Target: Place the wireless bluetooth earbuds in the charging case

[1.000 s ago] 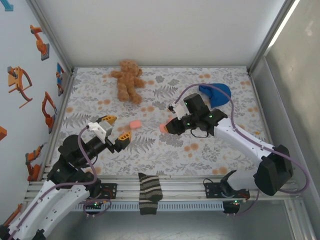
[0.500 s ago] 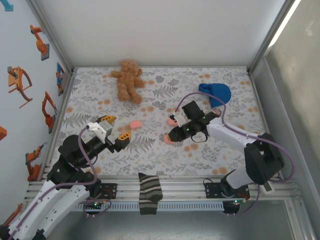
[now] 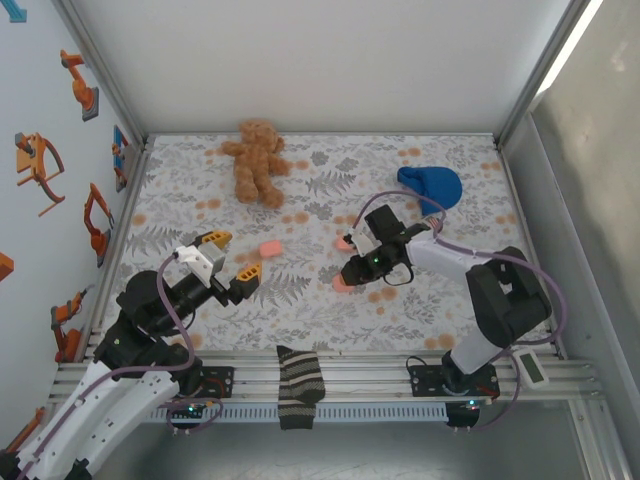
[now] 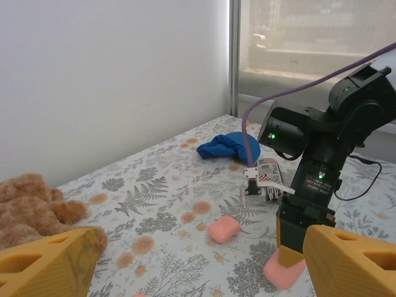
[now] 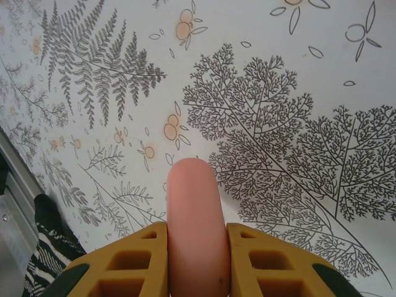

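My right gripper (image 3: 349,277) is shut on a salmon-pink charging case (image 3: 342,286), holding it on edge, low over the table's middle. In the right wrist view the case (image 5: 192,204) sticks out between the yellow fingers (image 5: 139,257) of that gripper (image 5: 197,234). The left wrist view catches the held case (image 4: 283,273) under the right arm. A second pink case (image 3: 345,243) (image 4: 223,229) lies just behind it, a third (image 3: 268,248) further left. My left gripper (image 3: 233,255) (image 4: 201,250) hovers open and empty at the left. The earbuds are out of view.
A brown teddy bear (image 3: 258,160) (image 4: 31,207) lies at the back left. A blue cloth (image 3: 432,185) (image 4: 224,146) sits at the back right. A striped sock (image 3: 298,385) hangs over the front rail. Walls close in the table's left, back and right.
The right arm has folded in and carried the held case forward and down toward the table. The left arm has not moved.
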You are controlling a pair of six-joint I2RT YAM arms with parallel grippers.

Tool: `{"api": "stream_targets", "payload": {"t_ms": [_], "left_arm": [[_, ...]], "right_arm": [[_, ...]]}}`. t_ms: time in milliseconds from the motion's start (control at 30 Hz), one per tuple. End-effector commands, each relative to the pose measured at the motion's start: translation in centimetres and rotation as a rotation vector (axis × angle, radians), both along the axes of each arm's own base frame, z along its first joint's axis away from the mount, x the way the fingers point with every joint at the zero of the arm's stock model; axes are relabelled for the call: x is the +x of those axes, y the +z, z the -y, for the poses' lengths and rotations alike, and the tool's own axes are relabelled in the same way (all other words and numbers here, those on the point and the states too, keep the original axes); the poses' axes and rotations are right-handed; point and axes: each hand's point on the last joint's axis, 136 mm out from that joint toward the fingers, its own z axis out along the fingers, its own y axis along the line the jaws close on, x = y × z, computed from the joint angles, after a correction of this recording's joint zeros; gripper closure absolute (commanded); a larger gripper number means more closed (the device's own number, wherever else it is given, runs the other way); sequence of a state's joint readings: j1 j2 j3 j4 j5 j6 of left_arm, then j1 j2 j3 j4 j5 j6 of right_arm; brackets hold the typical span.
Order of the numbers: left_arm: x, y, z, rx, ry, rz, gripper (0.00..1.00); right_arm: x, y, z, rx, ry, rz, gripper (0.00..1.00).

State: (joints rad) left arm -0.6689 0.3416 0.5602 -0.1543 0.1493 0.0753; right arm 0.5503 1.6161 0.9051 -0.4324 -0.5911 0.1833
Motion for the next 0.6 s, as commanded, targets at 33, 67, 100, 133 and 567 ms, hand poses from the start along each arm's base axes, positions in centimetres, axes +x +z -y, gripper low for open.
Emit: {"api": "stream_targets", "payload": {"t_ms": [33, 67, 100, 133, 567], "left_arm": [[0.1, -0.4, 0.1, 0.016, -0.001, 0.005, 0.14], [0.1, -0.5, 0.1, 0.017, 0.000, 0.003, 0.14], [0.1, -0.4, 0.0, 0.016, 0.000, 0.006, 0.14], [0.1, -0.4, 0.0, 0.015, 0.000, 0.007, 0.14], [0.3, -0.5, 0.0, 0.018, 0.009, 0.009, 0.14]], "right_arm": [[0.1, -0.3, -0.2, 0.016, 0.005, -0.019, 0.94], [0.2, -0.4, -0.1, 0.015, 0.004, -0.022, 0.94], [0.3, -0.6, -0.1, 0.012, 0.003, -0.025, 0.94], [0.2, -0.7, -0.1, 0.010, 0.003, -0.031, 0.94], [0.6, -2.4, 0.4, -0.025, -0.026, -0.075, 0.86]]}}
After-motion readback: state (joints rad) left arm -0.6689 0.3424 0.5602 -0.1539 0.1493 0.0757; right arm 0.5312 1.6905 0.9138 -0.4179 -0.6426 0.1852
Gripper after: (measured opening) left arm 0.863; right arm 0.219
